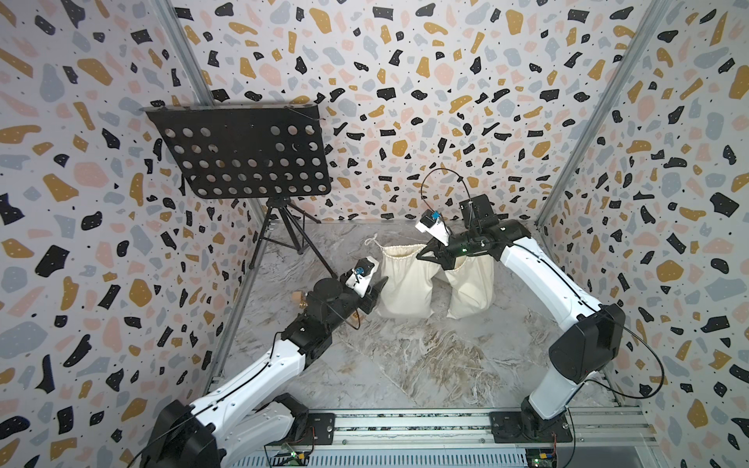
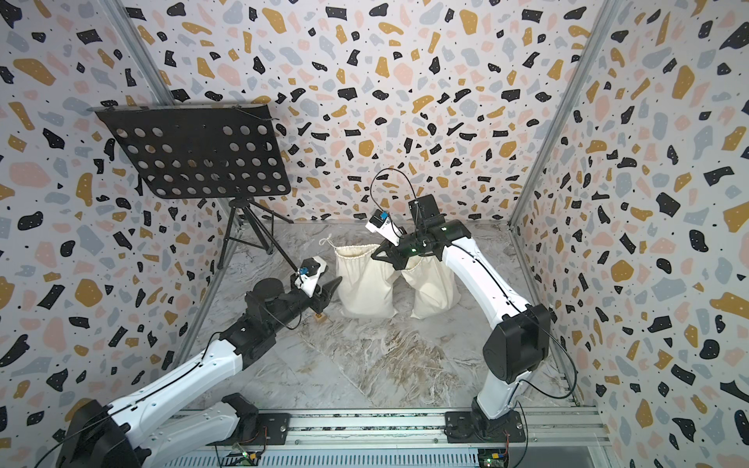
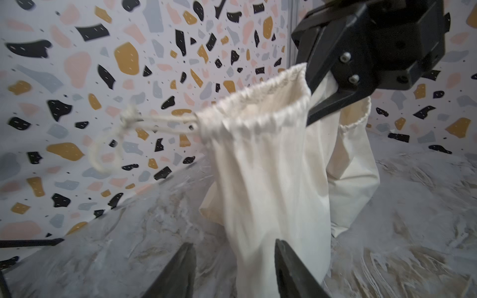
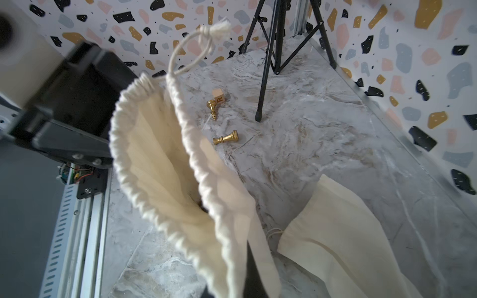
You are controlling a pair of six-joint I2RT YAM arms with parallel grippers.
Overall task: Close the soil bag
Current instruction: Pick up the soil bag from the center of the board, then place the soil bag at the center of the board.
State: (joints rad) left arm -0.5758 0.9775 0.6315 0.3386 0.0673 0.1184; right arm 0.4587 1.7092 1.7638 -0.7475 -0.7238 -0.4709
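While the soil bag, a plump cream-white cloth drawstring sack [image 1: 405, 283], stands upright toward the back of the grey marble-patterned tabletop [image 1: 405, 364], its gathered mouth gapes wide, with something dark low down inside in the right wrist view. Its thin white knotted cord [image 3: 157, 121] sticks out slack from the side of the neck away from the right arm. The right gripper [image 3: 312, 108] has its jaws closed, apparently pinching the rim cloth on the opposite side. The left gripper [image 3: 233, 243] hovers low beside the sack with its jaws apart, holding nothing.

The closing looks barely begun: one side is anchored and the cord is untouched. The next move calls for the left gripper to rise to the knotted cord, close on it and draw it outward against the right gripper's hold.

A second cream cloth bag [image 1: 472, 291] stands just beside the sack, under the right arm. Two small brass chess pieces [image 4: 224, 138] and a small wooden cube [image 4: 219, 96] lie near a black tripod music stand [image 1: 243, 154].
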